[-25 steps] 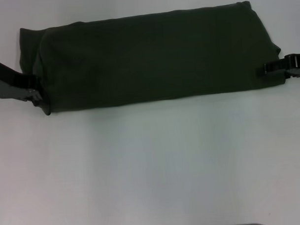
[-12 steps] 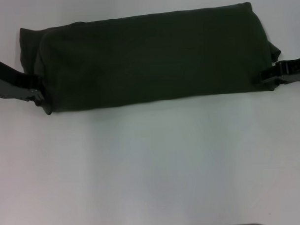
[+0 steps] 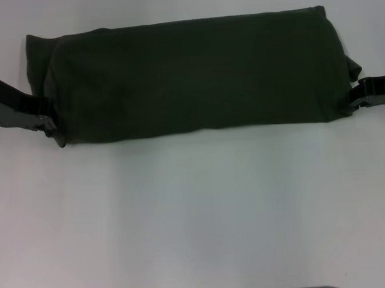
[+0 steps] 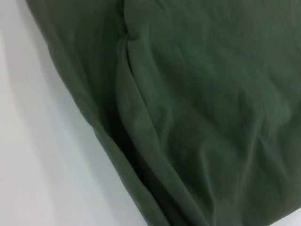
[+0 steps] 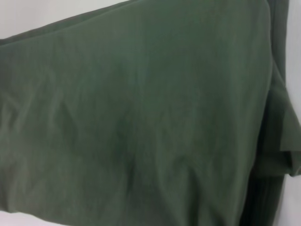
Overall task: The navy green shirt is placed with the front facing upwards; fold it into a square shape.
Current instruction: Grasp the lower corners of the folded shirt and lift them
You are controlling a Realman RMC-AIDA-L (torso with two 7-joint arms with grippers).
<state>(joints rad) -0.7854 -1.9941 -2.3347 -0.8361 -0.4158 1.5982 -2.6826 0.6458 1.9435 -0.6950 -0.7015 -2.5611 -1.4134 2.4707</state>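
Shirt (image 3: pixel 190 78) lies on table (image 3: pixel 195 213) as a long band, long axis running left-right, left end effector (image 3: pixel 51 127) at its left end, right end effector (image 3: pixel 356 99) at its right, finger state unclear on both.

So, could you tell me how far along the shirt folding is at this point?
Partly done: the navy green shirt already lies folded into a long band across the table, plain side up, no lettering showing. In hand: the left gripper and right gripper sit at its two ends. Left: folding the band's ends over, since it is far wider than deep, not yet square.
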